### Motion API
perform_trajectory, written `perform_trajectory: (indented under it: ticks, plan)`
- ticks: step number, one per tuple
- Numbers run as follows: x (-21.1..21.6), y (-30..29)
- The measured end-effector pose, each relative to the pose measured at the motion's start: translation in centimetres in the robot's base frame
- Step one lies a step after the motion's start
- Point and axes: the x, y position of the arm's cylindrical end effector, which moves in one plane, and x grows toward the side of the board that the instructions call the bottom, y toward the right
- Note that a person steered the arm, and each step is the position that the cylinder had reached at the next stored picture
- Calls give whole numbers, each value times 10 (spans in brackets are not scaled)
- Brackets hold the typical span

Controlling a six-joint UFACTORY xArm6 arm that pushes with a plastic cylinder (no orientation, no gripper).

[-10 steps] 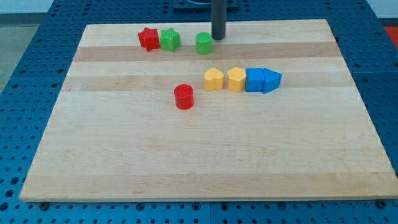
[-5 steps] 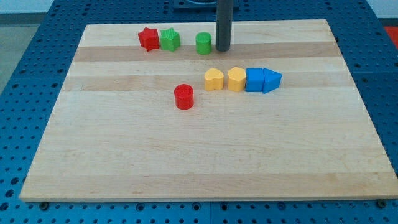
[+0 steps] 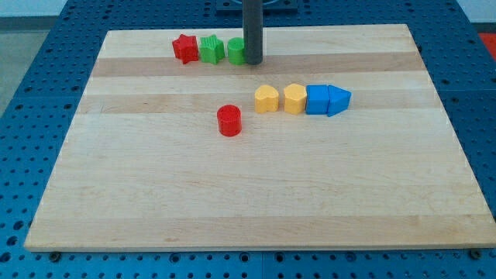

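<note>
My tip [image 3: 253, 62], the blunt end of a smooth dark rod that grasps nothing, presses against the right side of the green cylinder [image 3: 235, 51], partly hiding it. That glossy plastic cylinder sits just beside the green star [image 3: 211, 49], with the red star [image 3: 184, 47] touching that green star, near the top of the pale grained wooden board [image 3: 248, 194]. The red cylinder [image 3: 229, 121], two yellow blocks [image 3: 266, 99] [image 3: 294, 99], blue cube [image 3: 317, 100] and blue wedge [image 3: 339, 100] lie lower.

The straight dark rod is running out past the view's top edge, and it is covering the right side of the small green cylinder block [image 3: 235, 51] (my tip [image 3: 253, 62] is sitting right against it), so contact is staying unclear.
</note>
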Motion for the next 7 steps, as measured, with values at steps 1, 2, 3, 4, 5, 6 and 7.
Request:
perform_trajectory:
  ticks: [1,2,3,4,5,6,7]
  plan:
    - [16,0]
    - [43,-11]
    - [56,-42]
    - [68,-77]
    - [95,-110]
    - [135,-127]
    - [174,-134]
